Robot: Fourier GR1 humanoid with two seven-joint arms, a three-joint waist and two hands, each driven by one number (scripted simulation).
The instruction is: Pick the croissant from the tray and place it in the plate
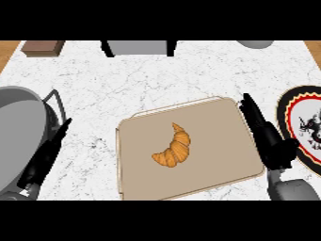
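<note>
So the right hand [266, 134] sits at about 3 o'clock in the head view, fingers stretched out straight and holding nothing, lying along the right edge of the tray [222, 157] and squeezed into the gap between tray and plate [288, 106]. The croissant [173, 147] is near the middle of the tray, roughly 9 o'clock from that hand, untouched, one tip pointing up toward 12 and the fat curve bulging toward the hand. The plate, black rim with a red ring and a dark figure on white, is right behind the hand at 3 o'clock and runs off the view's edge. What I'd worry about: the hand is wedged so close to both that swinging left for the croissant could nudge the tray's rim and slide the whole thing across the marble surface [121, 89], and coming back with the pastry it could clip the plate's near rim. The croissant is also curved and tapered, so a grab near a tip looks likely to spin it or let it slip; going for the thick middle seems safer to me. The left hand [46, 153] rests at about 8 o'clock, fingers straight, beside a big grey pan [10, 141], well out of the way.
</note>
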